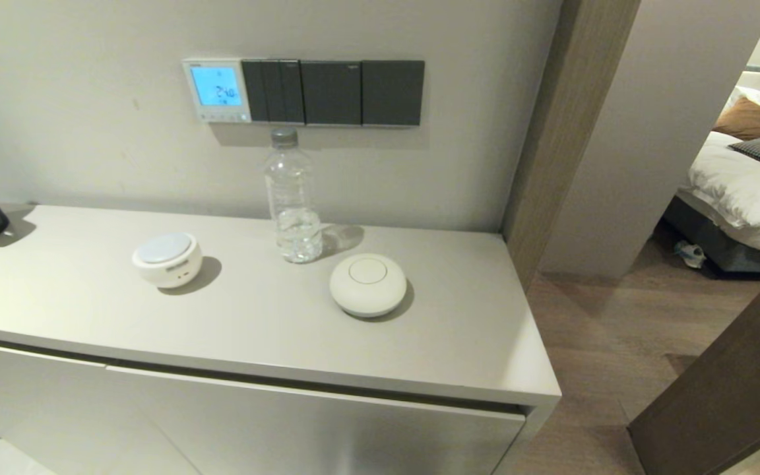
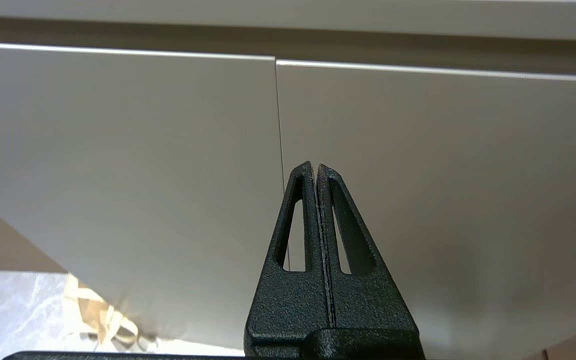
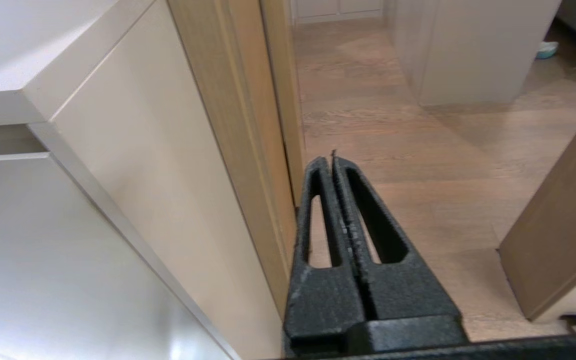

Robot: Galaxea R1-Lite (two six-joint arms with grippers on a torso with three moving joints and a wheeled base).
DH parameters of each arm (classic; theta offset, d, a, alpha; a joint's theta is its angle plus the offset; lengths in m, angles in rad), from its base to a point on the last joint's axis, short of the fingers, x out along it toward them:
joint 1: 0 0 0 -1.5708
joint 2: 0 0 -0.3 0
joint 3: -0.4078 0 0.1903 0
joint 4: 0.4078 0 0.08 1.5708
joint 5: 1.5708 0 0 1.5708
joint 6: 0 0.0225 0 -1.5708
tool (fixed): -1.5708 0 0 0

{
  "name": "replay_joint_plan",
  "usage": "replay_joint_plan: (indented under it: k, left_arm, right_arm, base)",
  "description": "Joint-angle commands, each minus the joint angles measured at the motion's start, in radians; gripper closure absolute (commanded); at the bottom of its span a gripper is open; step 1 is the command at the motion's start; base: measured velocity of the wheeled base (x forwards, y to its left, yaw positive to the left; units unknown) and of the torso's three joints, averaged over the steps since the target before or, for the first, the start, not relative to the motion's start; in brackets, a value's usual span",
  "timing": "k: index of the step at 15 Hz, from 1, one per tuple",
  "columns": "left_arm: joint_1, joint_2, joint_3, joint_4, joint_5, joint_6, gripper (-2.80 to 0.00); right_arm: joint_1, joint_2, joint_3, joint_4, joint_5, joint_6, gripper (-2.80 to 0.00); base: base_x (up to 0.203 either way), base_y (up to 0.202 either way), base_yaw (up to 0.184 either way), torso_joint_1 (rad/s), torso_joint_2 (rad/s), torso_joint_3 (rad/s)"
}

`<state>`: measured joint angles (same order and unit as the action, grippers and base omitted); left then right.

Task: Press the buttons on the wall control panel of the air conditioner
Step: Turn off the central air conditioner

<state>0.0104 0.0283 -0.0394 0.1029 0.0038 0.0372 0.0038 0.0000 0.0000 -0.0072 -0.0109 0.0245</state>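
The air conditioner's wall control panel (image 1: 216, 90) was up on the wall, above the back of the cabinet top (image 1: 254, 316). It was a small white square, and its screen glowed light blue with digits on it. The buttons (image 1: 223, 117) sat in a tiny pale row along the bottom edge of the panel, under the screen. Right beside the panel, touching its side, were three dark grey switch plates (image 1: 334, 92) in a row.

A clear water bottle (image 1: 293, 198) stood on the cabinet top, just below the switch plates. A round white gadget (image 1: 167, 258) with a pale blue top sat to my left of the bottle. A round white puck (image 1: 368, 284) sat nearer to me, to my right of the bottle.

My left gripper (image 2: 315, 167) was down low, in front of the cabinet doors (image 2: 418, 175). Its two fingers were pressed tight together, and it held nothing.

My right gripper (image 3: 332, 161) was down low too, by the cabinet's end and the wooden door frame (image 3: 248, 125), over the wood floor (image 3: 418, 150). Its fingers were closed together as well, with nothing between them.

Neither of my grippers showed in the head view, and both were well apart from the panel.
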Motion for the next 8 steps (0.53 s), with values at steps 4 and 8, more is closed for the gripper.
replay_joint_plan:
  k: [4, 8]
  left_arm:
    - [0.0, -0.028, 0.007, -0.012, 0.001, -0.009, 0.0]
    - [-0.001, -0.028, 0.026, -0.072, 0.001, -0.026, 0.0]
  right_arm:
    - [0.001, 0.0, 0.002, 0.0, 0.0, 0.0, 0.0]
    - [0.001, 0.0, 0.003, 0.0, 0.0, 0.0, 0.0]
  base:
    - [0.0, 0.0, 0.0, 0.0, 0.0, 0.0]
    - [0.0, 0.0, 0.0, 0.0, 0.0, 0.0]
